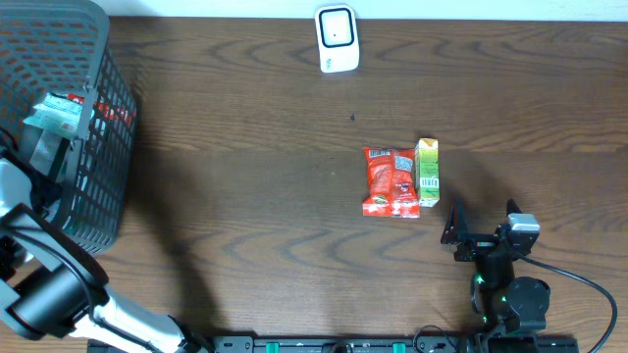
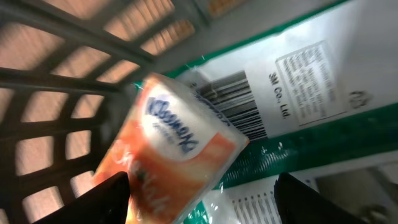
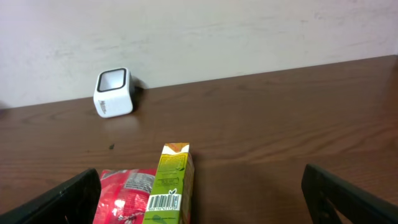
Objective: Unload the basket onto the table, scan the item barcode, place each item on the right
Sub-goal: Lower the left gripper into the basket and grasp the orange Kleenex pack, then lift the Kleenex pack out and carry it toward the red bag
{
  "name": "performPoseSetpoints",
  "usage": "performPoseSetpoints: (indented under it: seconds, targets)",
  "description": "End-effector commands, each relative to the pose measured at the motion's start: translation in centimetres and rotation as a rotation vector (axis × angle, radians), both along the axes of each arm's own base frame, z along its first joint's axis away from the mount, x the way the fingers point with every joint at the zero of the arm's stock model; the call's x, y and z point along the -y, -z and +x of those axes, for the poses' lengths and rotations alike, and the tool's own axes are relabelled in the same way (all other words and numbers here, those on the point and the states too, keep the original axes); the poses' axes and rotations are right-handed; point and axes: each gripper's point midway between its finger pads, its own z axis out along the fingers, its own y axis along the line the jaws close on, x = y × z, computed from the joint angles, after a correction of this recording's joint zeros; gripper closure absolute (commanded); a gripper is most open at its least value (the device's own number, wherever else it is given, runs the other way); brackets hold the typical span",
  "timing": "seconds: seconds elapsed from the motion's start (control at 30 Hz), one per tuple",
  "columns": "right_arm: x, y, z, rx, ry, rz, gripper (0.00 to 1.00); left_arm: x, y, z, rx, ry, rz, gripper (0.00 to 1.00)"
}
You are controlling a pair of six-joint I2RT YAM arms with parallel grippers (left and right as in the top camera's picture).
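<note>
In the left wrist view my left gripper (image 2: 204, 190) is inside the grey mesh basket (image 1: 93, 147). It stands open around an orange-and-white tissue pack (image 2: 177, 158). The pack lies against the left finger (image 2: 112, 199), and the right finger (image 2: 311, 202) is clear of it. Under the pack lies a white-and-green packet (image 2: 286, 81) with its barcode showing. The white scanner (image 1: 336, 37) stands at the table's far edge. My right gripper (image 1: 483, 227) is open and empty, raised over the table just in front of a green carton (image 3: 171, 186).
A red snack pouch (image 1: 391, 181) lies flat against the green carton (image 1: 428, 173) on the brown table, right of centre. The basket's tall walls fill the far left corner, with my left arm (image 1: 20, 196) reaching over its near side.
</note>
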Motion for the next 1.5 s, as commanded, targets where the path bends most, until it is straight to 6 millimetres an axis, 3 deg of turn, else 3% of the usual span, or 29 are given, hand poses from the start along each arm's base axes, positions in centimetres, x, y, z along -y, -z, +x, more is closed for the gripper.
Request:
performPoseSetpoints:
  seconds: [0.0,0.17,0.4,0.6,0.8,0.87,1.0,1.13,1.17,1.33,1.37,1.47]
  targets:
    - [0.0,0.1,0.0,0.0,-0.001,-0.011,0.01,0.6,2.3,-0.5,-0.044,0.006,-0.045,0.36]
    - [0.0,0.0,0.0,0.0,-0.001,-0.011,0.01,0.4,1.7,-0.3,-0.031,0.006,-0.032,0.66]
    - [0.0,0.1,0.0,0.0,-0.001,-0.011,0.01,-0.3,-3.3,0.4,0.069,-0.003,0.055,0.9]
    - [0.0,0.0,0.0,0.0,-0.001,-0.011,0.01,0.0,-10.9,0.6,0.271,-0.071,0.165,0.92]
    - [0.0,0.0,0.0,0.0,-0.001,-0.011,0.01,2.6,-19.8,2.4,0.586,0.015,0.216,0.93]
    - [0.0,0.0,0.0,0.0,-0.001,-0.011,0.01,4.3,-22.9,3.2,0.723,0.07,0.197,0.93]
    - [0.0,0.0,0.0,0.0,-0.001,-0.011,0.01,10.8,-29.5,5.4,1.031,0.312,0.057,0.93]
    - [0.0,0.1,0.0,0.0,-0.001,-0.011,0.01,17.4,-33.4,5.7,1.227,0.466,-0.169,0.93]
    - [0.0,0.0,0.0,0.0,-0.001,-0.011,0.01,19.9,-34.2,5.8,1.261,0.54,-0.26,0.92]
    - [0.0,0.1,0.0,0.0,-0.001,-0.011,0.01,27.6,-34.8,6.0,1.282,0.784,-0.572,0.92]
    - [0.0,0.0,0.0,0.0,-0.002,-0.011,0.01,29.7,-34.2,6.0,1.254,0.824,-0.675,0.92]
    - [0.0,0.1,0.0,0.0,-0.001,-0.011,0.01,33.3,-32.3,6.4,1.171,0.881,-0.819,0.92]
